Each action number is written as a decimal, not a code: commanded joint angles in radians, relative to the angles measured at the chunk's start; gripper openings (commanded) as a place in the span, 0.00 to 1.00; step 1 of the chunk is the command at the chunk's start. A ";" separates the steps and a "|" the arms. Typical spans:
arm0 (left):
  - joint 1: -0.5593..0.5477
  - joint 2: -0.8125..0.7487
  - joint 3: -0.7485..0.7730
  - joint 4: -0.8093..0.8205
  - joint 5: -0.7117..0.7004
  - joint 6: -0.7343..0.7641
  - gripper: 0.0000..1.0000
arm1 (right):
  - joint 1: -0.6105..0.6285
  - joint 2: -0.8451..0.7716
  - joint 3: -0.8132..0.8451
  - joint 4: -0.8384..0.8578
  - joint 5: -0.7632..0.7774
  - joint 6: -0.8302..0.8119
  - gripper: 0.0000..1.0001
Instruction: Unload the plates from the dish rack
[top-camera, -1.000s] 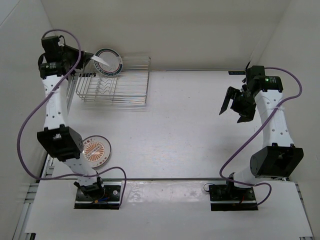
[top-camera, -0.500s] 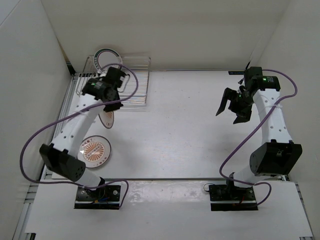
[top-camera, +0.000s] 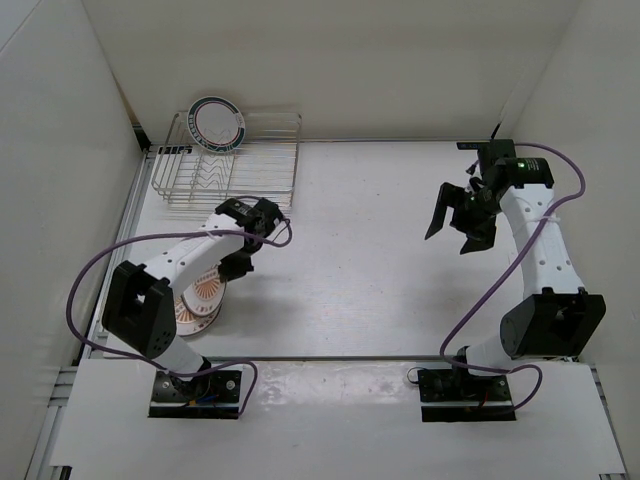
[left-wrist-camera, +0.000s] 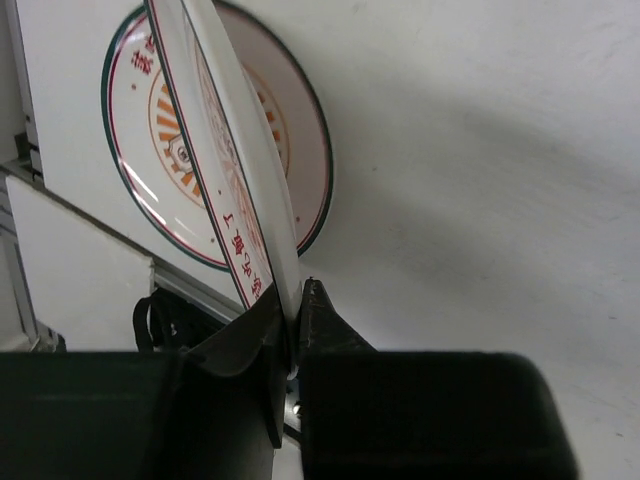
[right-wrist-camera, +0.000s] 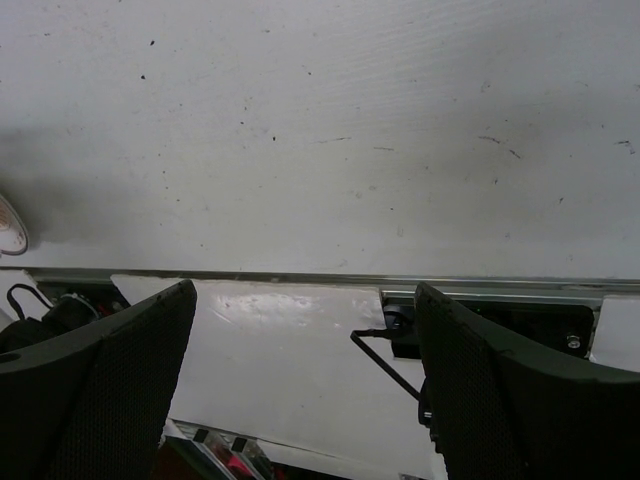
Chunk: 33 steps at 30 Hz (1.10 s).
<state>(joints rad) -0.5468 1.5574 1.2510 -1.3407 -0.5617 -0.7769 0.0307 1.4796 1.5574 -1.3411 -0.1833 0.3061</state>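
My left gripper is shut on the rim of an orange sunburst plate, holding it tilted just over a second sunburst plate that lies flat at the front left. In the left wrist view the held plate stands edge-on between the fingers, with the flat plate behind it. A third plate, with dark rim rings, stands upright in the wire dish rack at the back left. My right gripper hangs open and holds nothing above the right side of the table.
White walls enclose the table on the left, back and right. A metal rail runs along the table's front edge, with the arm bases beyond it. My left arm's purple cable loops beside the flat plate.
My left arm has swung from the rack at the back left down to the front left, carrying the sunburst plate over the flat one. The right gripper drifted slightly left.
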 joint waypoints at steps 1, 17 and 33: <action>-0.004 -0.051 -0.064 -0.431 -0.061 -0.059 0.09 | 0.014 -0.030 0.009 -0.239 0.010 -0.009 0.91; 0.007 0.082 -0.142 -0.344 -0.112 -0.064 0.49 | 0.046 0.002 0.040 -0.239 0.024 -0.012 0.91; 0.050 0.101 -0.018 -0.354 -0.078 -0.022 1.00 | 0.044 -0.007 0.033 -0.236 0.028 -0.013 0.91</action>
<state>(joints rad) -0.5087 1.6665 1.1790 -1.3556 -0.6434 -0.8089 0.0742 1.4799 1.5616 -1.3403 -0.1600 0.3054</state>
